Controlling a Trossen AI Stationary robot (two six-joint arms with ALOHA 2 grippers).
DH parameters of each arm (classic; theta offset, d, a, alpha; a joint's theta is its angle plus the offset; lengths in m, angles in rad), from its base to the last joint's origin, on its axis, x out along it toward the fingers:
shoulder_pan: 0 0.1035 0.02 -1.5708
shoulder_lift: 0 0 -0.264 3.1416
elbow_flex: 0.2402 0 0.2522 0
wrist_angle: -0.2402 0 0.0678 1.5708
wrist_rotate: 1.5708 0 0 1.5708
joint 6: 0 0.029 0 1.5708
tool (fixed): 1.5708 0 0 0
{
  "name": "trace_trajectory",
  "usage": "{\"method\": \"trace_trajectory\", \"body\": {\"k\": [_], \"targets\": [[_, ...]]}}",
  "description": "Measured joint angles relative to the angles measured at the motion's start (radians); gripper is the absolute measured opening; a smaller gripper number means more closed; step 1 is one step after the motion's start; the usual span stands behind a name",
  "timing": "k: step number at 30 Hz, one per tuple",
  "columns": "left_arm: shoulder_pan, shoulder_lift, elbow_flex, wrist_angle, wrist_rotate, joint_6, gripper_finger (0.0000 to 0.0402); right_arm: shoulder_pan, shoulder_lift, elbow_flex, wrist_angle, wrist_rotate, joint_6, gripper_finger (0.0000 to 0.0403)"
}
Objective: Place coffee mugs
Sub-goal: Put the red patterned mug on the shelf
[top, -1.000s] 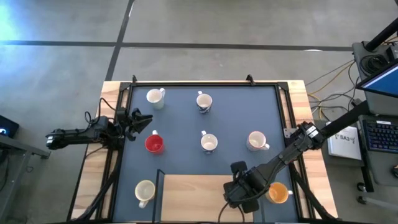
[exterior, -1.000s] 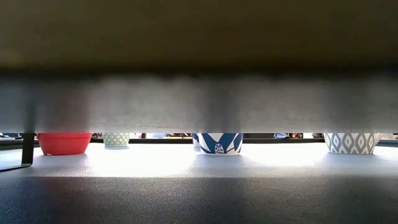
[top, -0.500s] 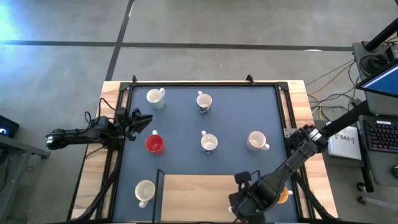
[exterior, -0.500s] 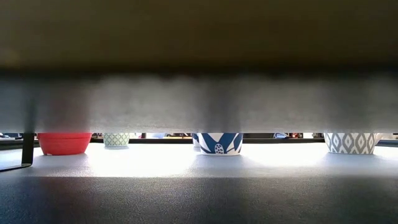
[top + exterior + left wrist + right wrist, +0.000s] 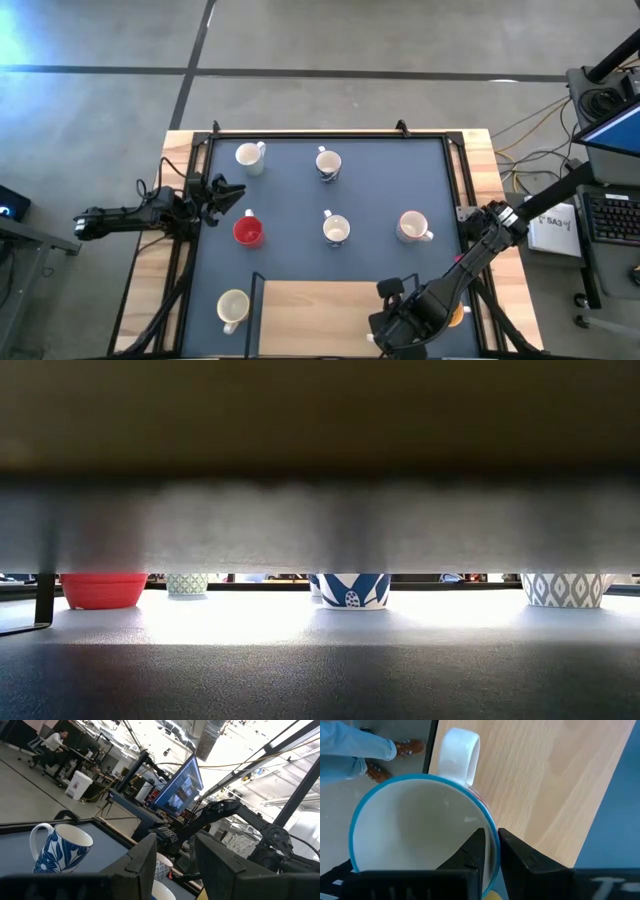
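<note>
Seven mugs sit placed on the surface [image 5: 300,200] while the right pincer [image 5: 491,851] pinches a blue-rimmed mug's [image 5: 410,830] wall.

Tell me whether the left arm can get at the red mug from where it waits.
Probably yes. The left gripper hangs at the mat's left edge with open fingers, and the red mug stands close by with only bare mat between them. The right gripper is busy far off, with a blue-rimmed mug.

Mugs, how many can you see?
8: white mug and patterned mug back; red mug, centre mug, right mug mid-row; cream mug front-left; orange mug half hidden; blue-rimmed mug in right gripper.
</note>
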Motion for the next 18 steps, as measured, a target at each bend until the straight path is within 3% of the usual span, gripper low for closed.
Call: {"method": "trace_trajectory", "body": {"k": [18], "targets": [[0.0,0.0,0.0,0.0,0.0,0.0,0.0116,-0.001,-0.027,0.028,-0.004,0.007,-0.039,0.0045]]}}
